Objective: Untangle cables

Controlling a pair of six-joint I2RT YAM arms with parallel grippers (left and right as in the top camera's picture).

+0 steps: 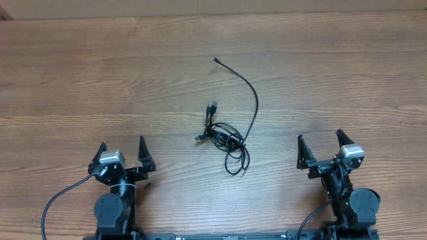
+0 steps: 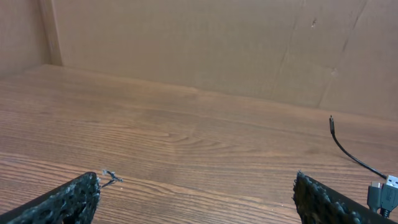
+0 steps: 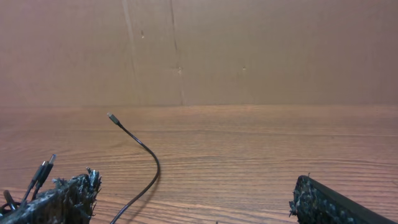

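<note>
While both arms sit at the near edge of the table (image 1: 80,73), the cables (image 1: 227,137) lie bunched in a small knot on the bare wood, roughly midway between them and a little farther out. Left of the knot, the left gripper (image 1: 122,143) has its jaws spread wide with nothing between them. Right of the knot, the right gripper (image 1: 319,135) stands the same way, wide apart and empty. Neither touches the cables; each is well apart from the knot.

From the right side of the knot one strand (image 1: 255,100) curves away toward the far side of the table and ends in a small plug (image 1: 215,59). On the near side of the knot a loop (image 1: 237,163) sags toward the arms. A couple of short ends with plugs stick out on the knot's left and far-left sides.

Seen from the left wrist, a silver plug (image 2: 390,182) of the knot peeks in at the right edge, just past the rough black fingers (image 2: 68,199). Beyond the knot, a plain brown wall (image 3: 249,50) closes off the far side of the table.
</note>
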